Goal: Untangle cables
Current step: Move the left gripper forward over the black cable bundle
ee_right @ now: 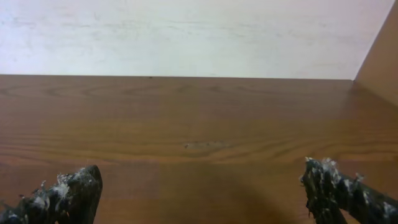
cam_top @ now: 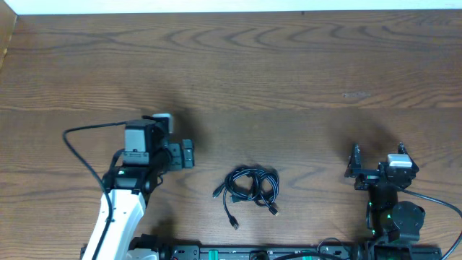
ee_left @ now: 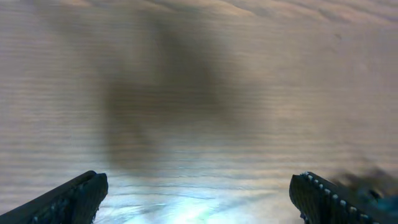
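The cables [cam_top: 251, 186], thin black cords with small plugs at their ends, lie bunched in loose loops on the wooden table [cam_top: 289, 87], near its front edge at the middle. My left gripper [cam_top: 189, 154] hangs to their left, well apart from them, jaws wide open over bare wood [ee_left: 199, 193]. My right gripper [cam_top: 378, 154] stands far to the right of the cables, also open and empty, facing the back wall [ee_right: 200, 180]. The left wrist view shows part of the cables, blurred at its lower right edge; the right wrist view shows none of them.
A thick black arm cable [cam_top: 79, 144] arcs left of the left arm. A pale wall [ee_right: 186, 31] bounds the table's far edge, and a wooden side panel [ee_right: 382, 62] rises at the far right.
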`<state>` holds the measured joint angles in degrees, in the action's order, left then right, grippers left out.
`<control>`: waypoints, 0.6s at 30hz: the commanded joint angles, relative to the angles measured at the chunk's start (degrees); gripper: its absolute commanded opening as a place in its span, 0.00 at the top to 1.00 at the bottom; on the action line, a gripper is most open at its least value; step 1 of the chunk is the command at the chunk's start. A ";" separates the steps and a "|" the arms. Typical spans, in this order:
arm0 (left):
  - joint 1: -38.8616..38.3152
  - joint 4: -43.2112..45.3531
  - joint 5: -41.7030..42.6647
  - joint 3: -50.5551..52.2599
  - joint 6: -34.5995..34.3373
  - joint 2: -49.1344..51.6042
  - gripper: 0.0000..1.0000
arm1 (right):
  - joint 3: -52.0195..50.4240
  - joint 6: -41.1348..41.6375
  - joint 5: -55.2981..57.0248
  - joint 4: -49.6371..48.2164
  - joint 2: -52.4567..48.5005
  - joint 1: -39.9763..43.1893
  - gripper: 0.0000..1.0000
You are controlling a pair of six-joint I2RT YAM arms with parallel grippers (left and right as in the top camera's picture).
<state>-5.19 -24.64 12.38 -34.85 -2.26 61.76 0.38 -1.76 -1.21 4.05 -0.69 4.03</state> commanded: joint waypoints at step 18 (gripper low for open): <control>-20.57 -1.53 5.95 -2.03 16.83 1.20 0.02 | -0.07 -0.48 0.66 0.31 0.35 -0.33 0.01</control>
<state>-25.26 -25.71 18.35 -35.51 12.19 62.70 0.38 -1.76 -1.21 4.05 -0.69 4.03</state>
